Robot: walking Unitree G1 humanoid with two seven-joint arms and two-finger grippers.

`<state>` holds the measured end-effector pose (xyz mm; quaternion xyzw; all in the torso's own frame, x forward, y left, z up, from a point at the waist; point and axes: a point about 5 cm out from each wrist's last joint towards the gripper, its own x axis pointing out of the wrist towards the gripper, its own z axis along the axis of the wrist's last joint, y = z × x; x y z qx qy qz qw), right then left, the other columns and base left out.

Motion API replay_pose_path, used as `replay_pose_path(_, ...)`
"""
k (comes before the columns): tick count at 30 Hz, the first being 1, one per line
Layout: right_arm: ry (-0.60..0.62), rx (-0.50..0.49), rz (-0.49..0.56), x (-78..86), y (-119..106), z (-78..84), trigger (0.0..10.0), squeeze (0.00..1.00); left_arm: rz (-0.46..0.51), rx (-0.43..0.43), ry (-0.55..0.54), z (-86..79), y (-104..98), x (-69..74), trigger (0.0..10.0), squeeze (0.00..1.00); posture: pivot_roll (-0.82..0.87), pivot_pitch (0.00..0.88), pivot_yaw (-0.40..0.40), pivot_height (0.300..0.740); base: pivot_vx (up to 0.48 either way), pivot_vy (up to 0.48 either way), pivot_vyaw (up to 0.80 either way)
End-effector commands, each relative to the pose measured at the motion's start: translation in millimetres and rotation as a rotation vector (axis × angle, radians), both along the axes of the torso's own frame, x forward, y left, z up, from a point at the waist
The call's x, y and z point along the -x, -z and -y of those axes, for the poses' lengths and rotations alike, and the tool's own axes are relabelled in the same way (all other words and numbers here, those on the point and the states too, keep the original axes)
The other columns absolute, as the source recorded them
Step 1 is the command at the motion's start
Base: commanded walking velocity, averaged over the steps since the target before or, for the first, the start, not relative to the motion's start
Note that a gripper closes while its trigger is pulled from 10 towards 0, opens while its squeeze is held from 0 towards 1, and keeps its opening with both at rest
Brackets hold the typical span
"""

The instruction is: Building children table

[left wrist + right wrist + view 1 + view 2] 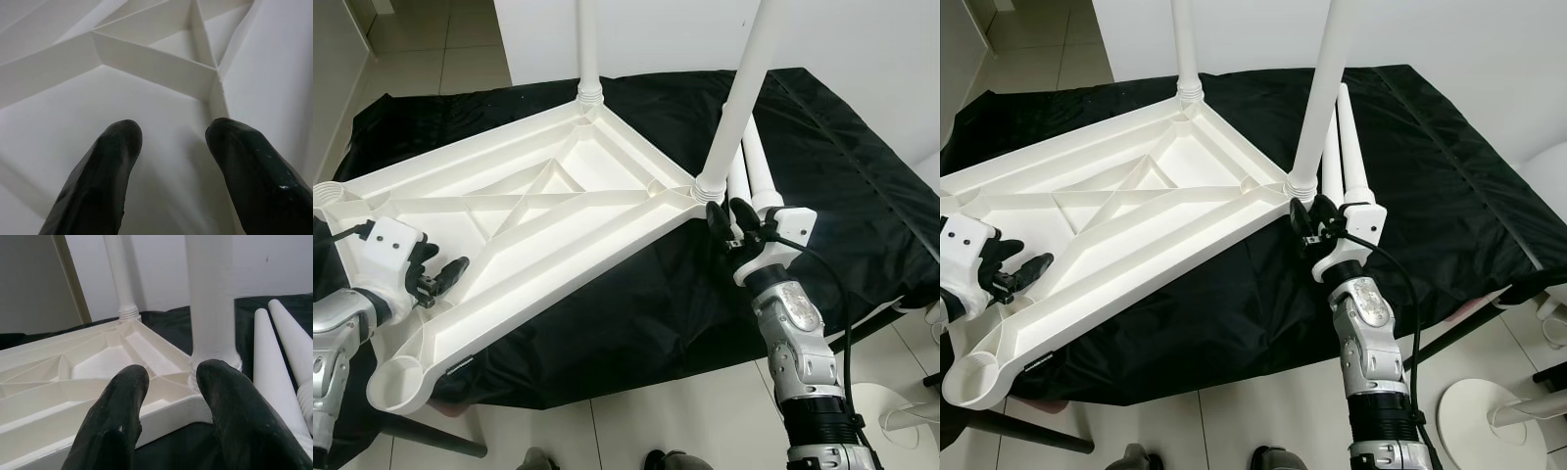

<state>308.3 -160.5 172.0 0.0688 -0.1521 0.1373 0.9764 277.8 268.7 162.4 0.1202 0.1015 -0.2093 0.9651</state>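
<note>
White tabletop [524, 220] lying inverted for leg fitting; L gripper [438, 278] open, moving over tabletop's left part; R gripper [732, 217] open, facing fitted leg [736, 103].

Tabletop [519, 211]: white moulded plastic, smooth, slight sheen, ribbed underside.
Legs [744, 93]: white plastic, smooth, satin; threaded ridges at the socket ends.
Cloth [822, 147]: black, thin, creased, faintly glossy, draped over the surface.
Floor [636, 421]: pale tiles, glossy.
Right gripper [729, 217]: black fingers, smooth and dully shiny; white plastic housing.
Arms [798, 343]: silver metal, brushed look.
</note>
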Motion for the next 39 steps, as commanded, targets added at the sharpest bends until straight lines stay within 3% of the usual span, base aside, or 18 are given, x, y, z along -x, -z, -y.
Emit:
replay_pose_path(1, -0.003, -0.003, -0.02, 1.7, 4, -1.2, 10.0, 0.0, -0.064, 0.098, 0.236, 23.6, 5, 13.2, 10.0, 0.0, -0.01, 0.1, 0.028, 0.74, 0.0, 0.0, 0.0)
replay_pose_path(3, -0.003, -0.003, -0.02, 1.7, 4, -1.2, 10.0, 0.0, -0.064, 0.098, 0.236, 23.6, 5, 13.2, 10.0, 0.0, -0.01, 0.1, 0.028, 0.74, 0.0, 0.0, 0.0)
replay_pose_path(7, -0.003, -0.007, -0.023, 2.5, 4, -2.6, 10.0, 0.0, -0.077, 0.247, 0.316, 44.9, 7, 22.4, 10.0, 0.0, -0.01, 0.093, 0.027, 0.74, 0.0, 0.0, 0.0)
replay_pose_path(9, -0.003, -0.007, -0.023, 2.5, 4, -2.6, 10.0, 0.0, -0.077, 0.247, 0.316, 44.9, 7, 22.4, 10.0, 0.0, -0.01, 0.093, 0.027, 0.74, 0.0, 0.0, 0.0)
replay_pose_path(11, -0.006, -0.009, -0.029, 3.2, 6, -4.6, 10.0, 0.0, -0.064, 0.311, 0.336, 61.9, 9, 22.6, 10.0, 0.0, -0.01, 0.093, 0.023, 0.74, 0.0, 0.0, 0.0)
replay_pose_path(25, -0.006, -0.002, -0.035, 5.2, 6, -2.9, 10.0, 0.0, -0.042, 0.383, 0.419, 101.2, -1, 26.9, 10.0, 0.0, -0.03, 0.096, 0.02, 0.74, 0.0, 0.0, 0.0)
replay_pose_path(27, -0.003, -0.002, -0.035, 7.0, 6, -3.2, 10.0, 0.0, -0.046, 0.401, 0.426, 115.8, 1, 24.3, 10.0, 0.0, -0.04, 0.096, 0.02, 0.74, 0.0, 0.0, 0.0)
replay_pose_path(39, 0.009, -0.002, -0.032, 8.2, 4, -0.6, 10.0, 0.0, 0.031, 0.377, 0.337, 129.5, -9, 8.8, 10.0, 0.0, -0.04, 0.098, 0.024, 0.74, 0.0, 0.0, 0.0)
